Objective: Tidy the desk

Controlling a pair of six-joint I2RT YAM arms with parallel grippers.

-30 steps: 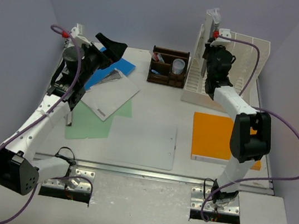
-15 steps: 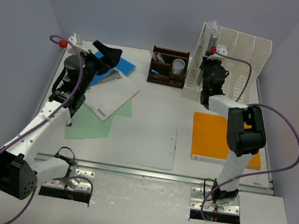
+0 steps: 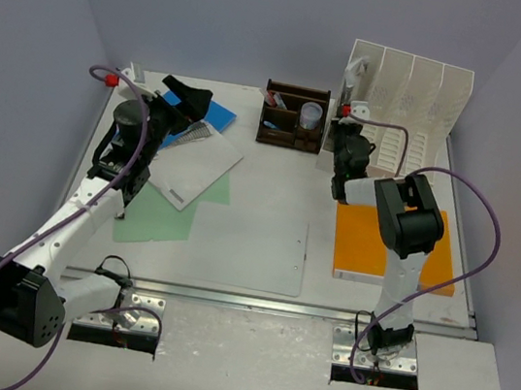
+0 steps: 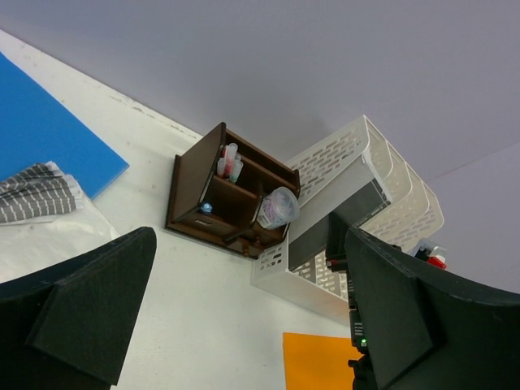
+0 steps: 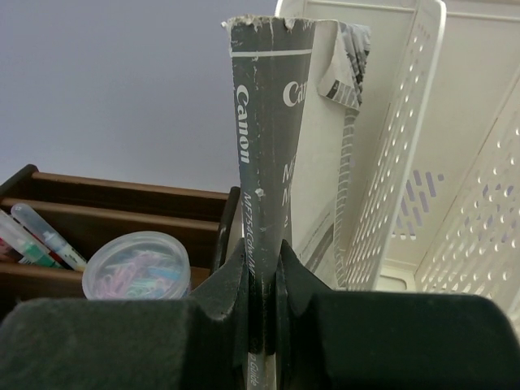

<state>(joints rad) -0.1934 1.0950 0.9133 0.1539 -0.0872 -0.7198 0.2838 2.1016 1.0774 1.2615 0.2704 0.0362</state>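
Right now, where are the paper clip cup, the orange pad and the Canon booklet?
paper clip cup (image 5: 136, 265): right wrist view, its clear lid.
orange pad (image 3: 363, 242): top view, its left half.
Canon booklet (image 5: 264, 122): right wrist view, its grey spine.

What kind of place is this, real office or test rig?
Probably a mock office setup in a robot test cell: a white desk boxed in by plain walls, holding a wooden pen organizer, a white file rack and loose papers.

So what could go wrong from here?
The right tool pinches the booklet only by its lower edge, so it might slip or flop. Its curled top corner could snag on the rack wall. The clip tub sits close and could get knocked.
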